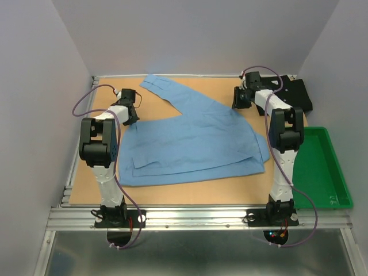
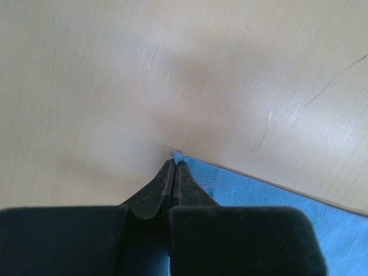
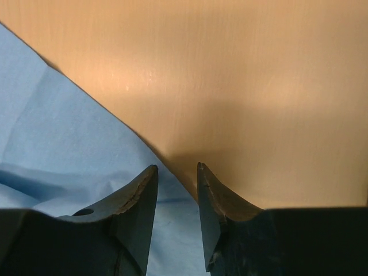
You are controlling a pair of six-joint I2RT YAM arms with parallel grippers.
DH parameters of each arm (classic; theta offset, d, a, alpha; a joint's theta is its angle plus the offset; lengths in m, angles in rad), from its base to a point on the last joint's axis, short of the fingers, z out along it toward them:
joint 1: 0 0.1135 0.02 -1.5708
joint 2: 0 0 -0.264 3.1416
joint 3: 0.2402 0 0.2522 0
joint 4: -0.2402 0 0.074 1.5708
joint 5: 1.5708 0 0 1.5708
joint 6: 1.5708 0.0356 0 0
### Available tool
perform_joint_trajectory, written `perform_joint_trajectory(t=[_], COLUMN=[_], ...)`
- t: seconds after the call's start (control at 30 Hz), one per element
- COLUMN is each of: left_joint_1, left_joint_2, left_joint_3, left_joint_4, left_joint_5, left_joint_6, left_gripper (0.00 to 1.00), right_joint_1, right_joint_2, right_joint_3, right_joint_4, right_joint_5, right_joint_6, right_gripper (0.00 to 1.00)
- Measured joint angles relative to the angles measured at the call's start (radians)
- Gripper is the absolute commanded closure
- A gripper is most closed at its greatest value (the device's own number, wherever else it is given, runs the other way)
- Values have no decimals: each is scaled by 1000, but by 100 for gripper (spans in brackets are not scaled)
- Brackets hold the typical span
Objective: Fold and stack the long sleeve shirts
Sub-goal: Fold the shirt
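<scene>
While the left pincer [image 2: 175,163] clamps a corner of the light blue shirt [image 1: 195,141] for folding, the right pincer [image 3: 177,170] gapes, seemingly astride its edge.

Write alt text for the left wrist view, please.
The left hand is shut on a corner of the light blue shirt, which is pinched at the tips of its black fingers. The bare, lightly scratched wooden table fills the rest.

Lighting: even, diffuse, from overhead.
Top view is sharp; both wrist views are soft, with the near fingers [image 3: 135,201] blurred and mild glare on the worktop [image 3: 259,86].
</scene>
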Motion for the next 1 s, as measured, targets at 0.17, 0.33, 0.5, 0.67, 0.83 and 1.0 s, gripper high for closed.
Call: perform_joint_trajectory(t=[0.17, 0.33, 0.5, 0.67, 0.83, 1.0], left_joint_1=[-4, -4, -5, -5, -5, -5], left_joint_2=[0, 0, 0, 0, 0, 0], left_joint_3=[0, 0, 0, 0, 0, 0], left_joint_4=[0, 0, 0, 0, 0, 0], left_joint_5=[-7, -9, -13, -13, -14, -14], left_joint_6=[0, 0, -1, -1, -1, -3], left_gripper=[98, 98, 98, 99, 99, 99], right_joint_1=[0, 0, 2, 14, 43, 72], right_joint_2=[23, 25, 26, 27, 27, 27], right_joint_3=[0, 0, 0, 0, -2, -2], right_joint_4=[-1, 0, 0, 1, 6, 7], right_joint_5=[-45, -80, -107, -97, -56, 2], right_joint_6=[-11, -28, -52, -92, -134, -167], right_gripper=[55, 53, 53, 54, 58, 76])
